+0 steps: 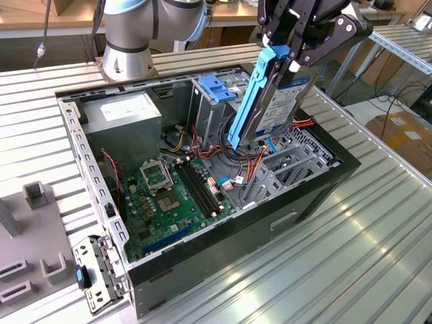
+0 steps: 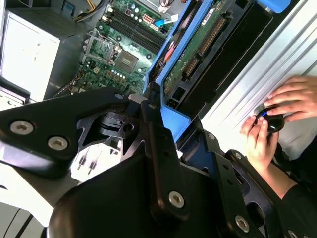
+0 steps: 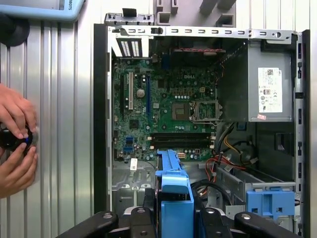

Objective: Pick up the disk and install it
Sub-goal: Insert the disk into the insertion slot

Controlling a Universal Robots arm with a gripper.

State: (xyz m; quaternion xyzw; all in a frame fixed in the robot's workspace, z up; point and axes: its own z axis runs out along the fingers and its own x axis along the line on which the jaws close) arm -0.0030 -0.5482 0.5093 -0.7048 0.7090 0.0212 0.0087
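The gripper [image 1: 291, 62] is clamped on the disk [image 1: 275, 108] — held on edge, tilted — above the open computer case [image 1: 270, 226], just beside its drive cage [image 1: 214, 89].

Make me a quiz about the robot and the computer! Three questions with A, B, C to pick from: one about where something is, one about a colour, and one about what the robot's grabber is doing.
1. Where is the disk?
A. In a drawer
B. Tilted in the air over the open computer case
C. Inside a bag

2. What colour are the disk's side rails?
A. Blue
B. Red
C. Yellow

3. What are the jaws of the gripper doing?
A. Open and empty
B. Shut on a cup
C. Shut on the disk

Answers:
1 B: the exterior view shows it held above the case.
2 A: a blue rail runs along its edge.
3 C: the jaws clamp its upper end.
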